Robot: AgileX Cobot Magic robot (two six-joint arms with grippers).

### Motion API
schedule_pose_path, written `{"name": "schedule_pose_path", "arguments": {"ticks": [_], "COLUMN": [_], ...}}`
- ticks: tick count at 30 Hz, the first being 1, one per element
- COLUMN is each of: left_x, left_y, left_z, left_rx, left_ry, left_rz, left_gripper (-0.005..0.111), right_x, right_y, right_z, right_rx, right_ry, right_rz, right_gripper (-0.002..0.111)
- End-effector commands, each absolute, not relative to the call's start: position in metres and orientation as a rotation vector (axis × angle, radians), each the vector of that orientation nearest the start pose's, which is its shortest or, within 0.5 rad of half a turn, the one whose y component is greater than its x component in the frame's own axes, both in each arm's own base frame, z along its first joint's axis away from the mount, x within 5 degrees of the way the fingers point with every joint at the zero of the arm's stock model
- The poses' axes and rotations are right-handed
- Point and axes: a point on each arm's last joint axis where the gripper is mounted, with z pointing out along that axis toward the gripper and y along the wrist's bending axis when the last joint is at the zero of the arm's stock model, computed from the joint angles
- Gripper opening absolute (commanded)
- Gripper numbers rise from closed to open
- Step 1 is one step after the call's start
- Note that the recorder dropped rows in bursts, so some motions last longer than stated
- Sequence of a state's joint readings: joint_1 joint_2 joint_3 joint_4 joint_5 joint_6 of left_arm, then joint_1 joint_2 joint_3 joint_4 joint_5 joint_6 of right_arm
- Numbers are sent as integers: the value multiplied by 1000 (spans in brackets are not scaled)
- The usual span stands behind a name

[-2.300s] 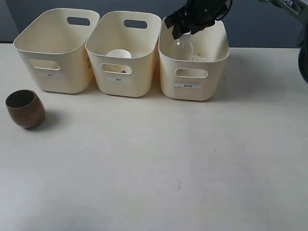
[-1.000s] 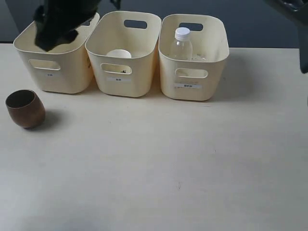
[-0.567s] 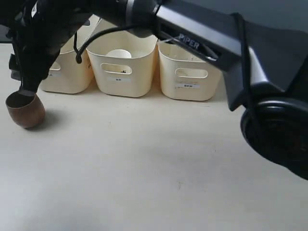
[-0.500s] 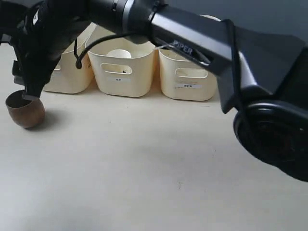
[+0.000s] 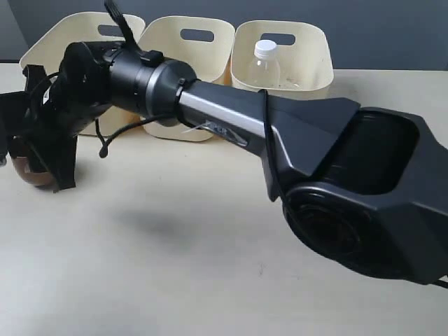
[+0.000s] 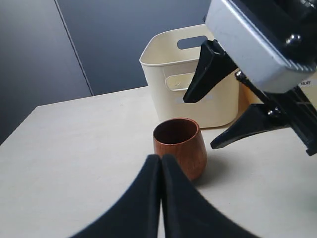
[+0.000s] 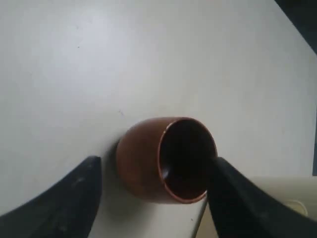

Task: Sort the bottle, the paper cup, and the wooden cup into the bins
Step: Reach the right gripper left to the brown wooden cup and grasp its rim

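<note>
The wooden cup [image 5: 28, 171] stands upright on the table [image 5: 210, 280] at the far left of the exterior view, just in front of the leftmost of the three bins [image 5: 70, 28]. The right arm [image 5: 224, 119] stretches across the frame. The right gripper [image 7: 156, 159] is spread wide with the cup still beyond its two fingertips. One finger stands clear of the cup's wall. The other is so near the rim that I cannot tell whether it touches. The left gripper [image 6: 161, 198] is pressed together, empty, near the cup. The bottle [image 5: 264, 63] stands in the rightmost bin.
</note>
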State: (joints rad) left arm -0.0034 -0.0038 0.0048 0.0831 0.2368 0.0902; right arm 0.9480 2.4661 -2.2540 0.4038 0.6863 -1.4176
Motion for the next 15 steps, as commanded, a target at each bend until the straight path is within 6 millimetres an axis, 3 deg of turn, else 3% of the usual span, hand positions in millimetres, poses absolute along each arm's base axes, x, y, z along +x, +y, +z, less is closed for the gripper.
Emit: {"name": "schedule_pose_path", "arguments": {"ticks": [1,7,15], "left_x": [56,56,56], "left_y": [1,1,1], "left_z": [192,192,192], "left_rx": [133,133,133], "left_ry": [1712,1712,1712], "left_rz": [137,137,137], "left_gripper": [0,0,0], "right_x": [309,305,304], "right_y": [474,475,476], "right_z": [192,180,180], "right_rx": [-2031,-2077,-2084], "right_ry": [1038,1047,1044], "right_rz": [148,162,160], "right_gripper": [60,60,59]}}
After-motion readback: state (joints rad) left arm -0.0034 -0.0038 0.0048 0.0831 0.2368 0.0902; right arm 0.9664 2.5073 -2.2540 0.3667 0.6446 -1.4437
